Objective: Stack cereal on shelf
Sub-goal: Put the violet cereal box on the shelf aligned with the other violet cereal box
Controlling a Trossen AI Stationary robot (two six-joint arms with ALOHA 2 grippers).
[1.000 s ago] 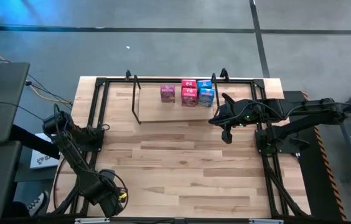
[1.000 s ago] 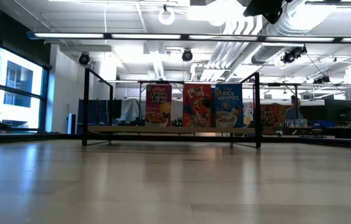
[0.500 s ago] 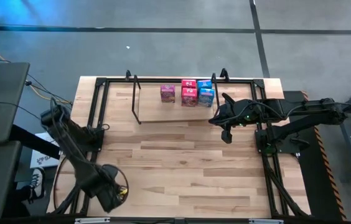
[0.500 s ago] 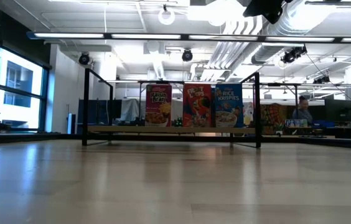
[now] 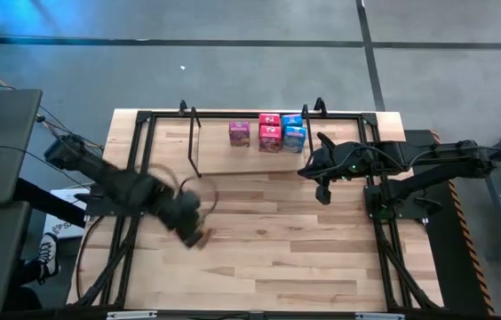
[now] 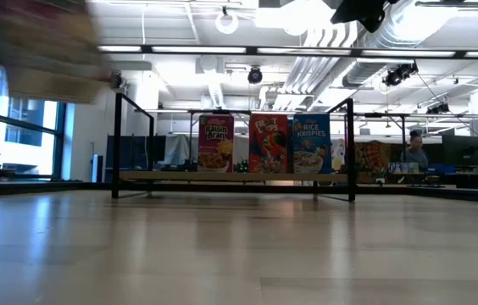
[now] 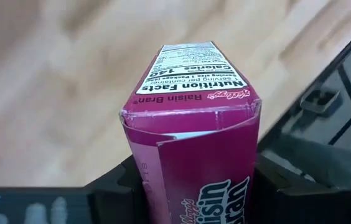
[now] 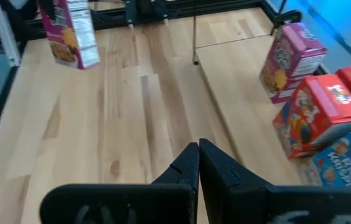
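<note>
The left gripper (image 7: 191, 186), its fingers clamped on a pink Raisin Bran box (image 7: 191, 124), carries it above the table (image 5: 259, 249) short of the shelf (image 5: 219, 158). Beside the shelf's right end the right gripper (image 8: 198, 163) waits, fingers pressed together on nothing. On the shelf board stand a purple box (image 5: 239, 133), two red boxes (image 5: 270, 132) and two blue boxes (image 5: 294, 132). Judgement: keep the carried box upright, clear the front wire, and set it in the bare space in front of the purple box.
</note>
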